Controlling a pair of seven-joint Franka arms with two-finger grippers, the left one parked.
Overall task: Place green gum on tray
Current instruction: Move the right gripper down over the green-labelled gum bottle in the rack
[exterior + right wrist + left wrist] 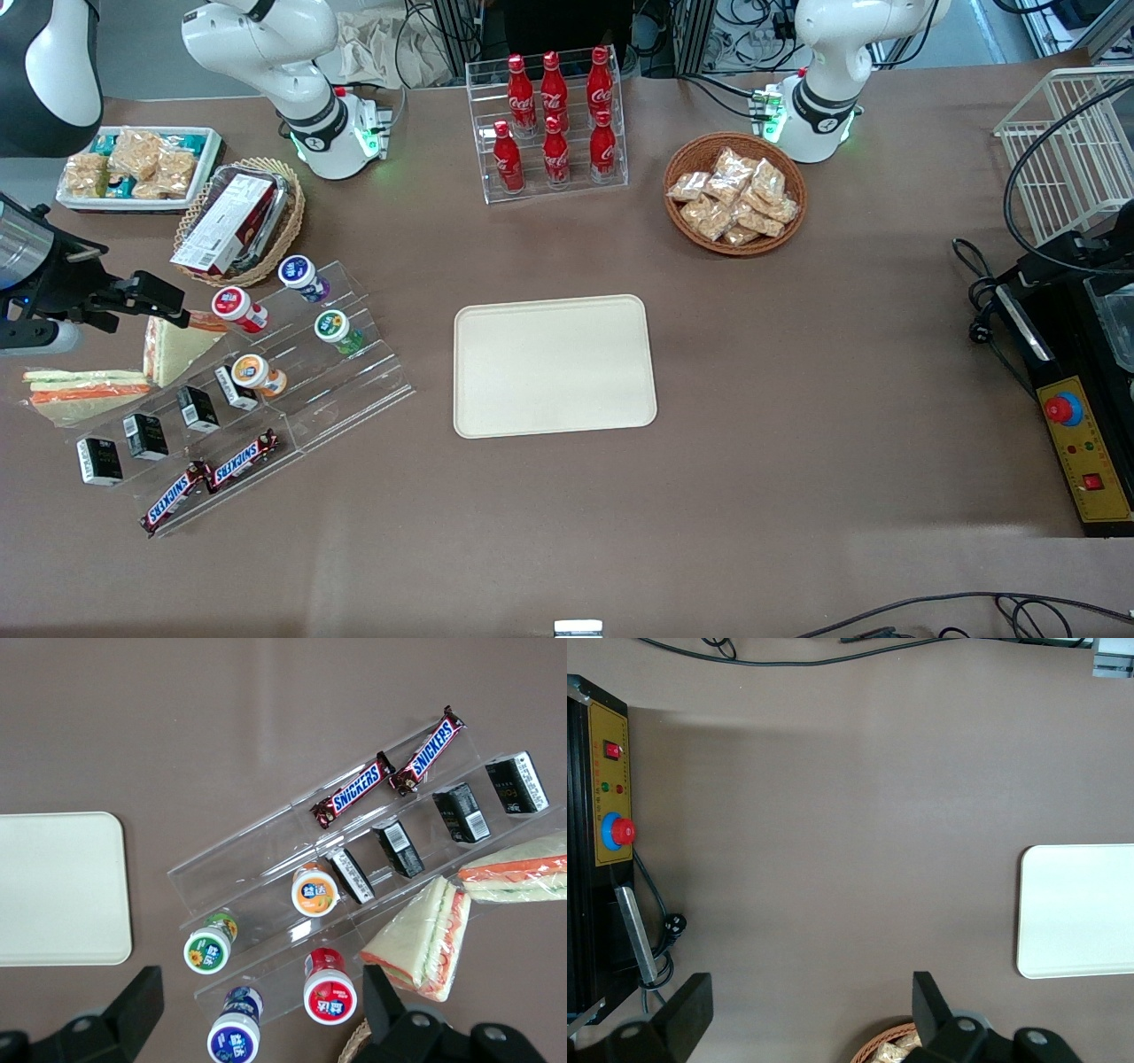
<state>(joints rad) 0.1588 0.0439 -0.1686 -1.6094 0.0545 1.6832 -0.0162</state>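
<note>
The green gum (337, 330) is a small green bottle with a white lid and green label. It lies on a step of the clear acrylic rack (354, 390), and it also shows in the right wrist view (208, 950). The beige tray (554, 365) lies flat mid-table with nothing on it, and its edge shows in the right wrist view (58, 890). My right gripper (146, 297) hovers high over the rack's working-arm end, near the sandwiches. It is open and empty (261, 1014), and the green gum lies apart from it, toward the tray.
On the rack are red (237, 307), purple (302, 276) and orange (257, 373) gum bottles, several black boxes (146, 434) and two Snickers bars (213, 478). Sandwiches (173, 341) lie beside it. A wicker basket (239, 221), snack tub (137, 168), cola rack (554, 124) and snack basket (735, 195) stand farther from the camera.
</note>
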